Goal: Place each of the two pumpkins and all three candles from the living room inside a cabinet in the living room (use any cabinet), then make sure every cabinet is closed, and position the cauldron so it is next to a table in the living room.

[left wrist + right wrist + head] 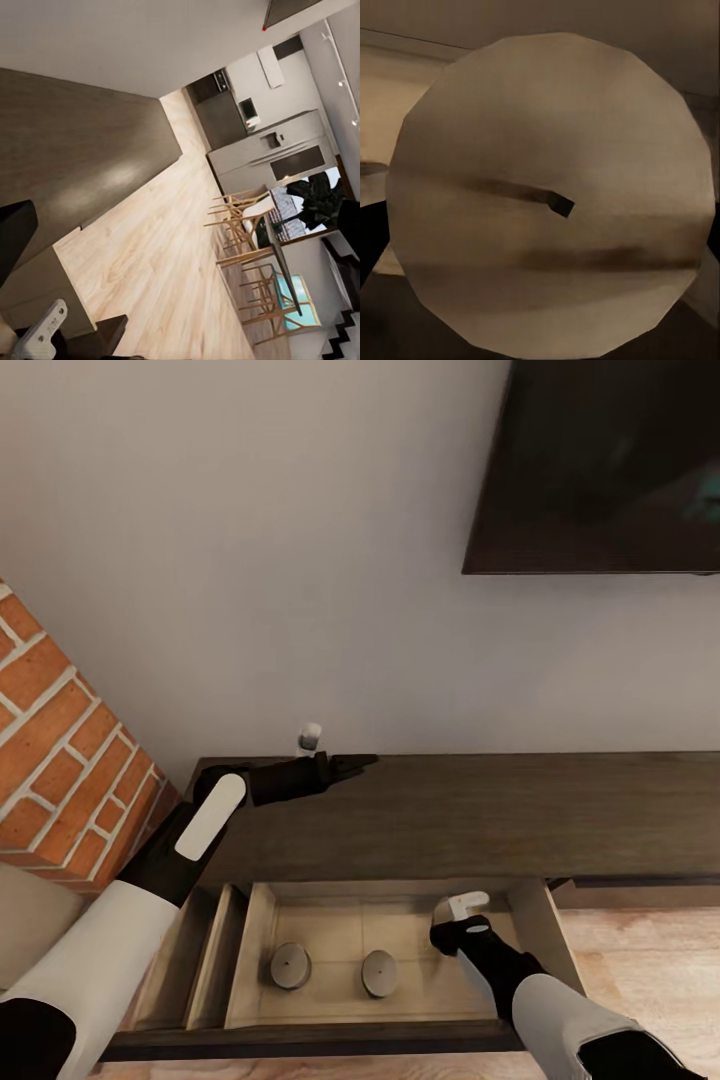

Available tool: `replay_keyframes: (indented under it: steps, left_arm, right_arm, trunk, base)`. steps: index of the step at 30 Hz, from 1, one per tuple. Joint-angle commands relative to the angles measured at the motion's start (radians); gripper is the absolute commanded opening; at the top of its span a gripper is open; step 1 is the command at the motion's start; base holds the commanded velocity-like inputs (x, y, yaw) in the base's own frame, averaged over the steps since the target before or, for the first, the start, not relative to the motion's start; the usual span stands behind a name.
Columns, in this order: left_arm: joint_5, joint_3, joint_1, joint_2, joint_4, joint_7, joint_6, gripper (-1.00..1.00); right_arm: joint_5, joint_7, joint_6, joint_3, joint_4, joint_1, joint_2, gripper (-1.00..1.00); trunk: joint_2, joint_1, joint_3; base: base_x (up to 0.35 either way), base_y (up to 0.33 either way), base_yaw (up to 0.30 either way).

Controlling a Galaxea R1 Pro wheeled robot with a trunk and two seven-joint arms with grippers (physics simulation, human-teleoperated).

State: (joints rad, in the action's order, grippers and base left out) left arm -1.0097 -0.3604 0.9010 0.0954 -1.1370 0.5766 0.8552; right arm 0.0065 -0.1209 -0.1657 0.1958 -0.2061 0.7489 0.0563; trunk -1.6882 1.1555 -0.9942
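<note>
While the right pincer (452,932) reaches down into the open drawer (262,920) of the dark-brown cabinet (480,810), it grips a stout cream-beige candle (551,199), its round top and small dark wick nub pressed close to the wrist camera. Two more candles (290,965) (379,973) stand upright on the tan drawer floor, beside the pincer toward the left arm. The left pincer (362,762) hovers over the cabinet's top, jaws open and empty.
</note>
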Motion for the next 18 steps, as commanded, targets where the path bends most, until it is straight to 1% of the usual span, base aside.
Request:
replay_keyframes:
  steps: [1,4,9,18]
  left_arm:
    - [0.000,0.000,0.000,0.001,0.000,0.000,0.000,1.00]
    - [0.000,0.000,0.000,0.002,-0.001,0.000,-0.001,1.00]
    - [0.000,0.000,-0.001,0.003,0.000,0.000,-0.001,1.00]
    - [0.000,0.000,-0.001,0.003,0.000,-0.001,-0.001,1.00]
  right_arm:
    - [0.002,0.003,0.006,0.000,0.003,0.006,-0.001,-1.00]
    - [0.002,0.009,0.022,-0.001,0.006,0.011,-0.010,-1.00]
    - [-0.002,0.010,0.045,-0.001,0.008,0.013,-0.013,-1.00]
    - [-0.002,0.008,-0.006,0.001,0.015,0.013,-0.009,-1.00]
  trunk:
    - [0.000,0.000,0.000]
    - [0.000,0.000,0.000]
    - [0.000,0.000,0.000]
    - [0.000,0.000,0.000]
  base:
    - [0.000,0.000,0.000]
    - [0.000,0.000,0.000]
    - [0.000,0.000,0.000]
    - [0.000,0.000,0.000]
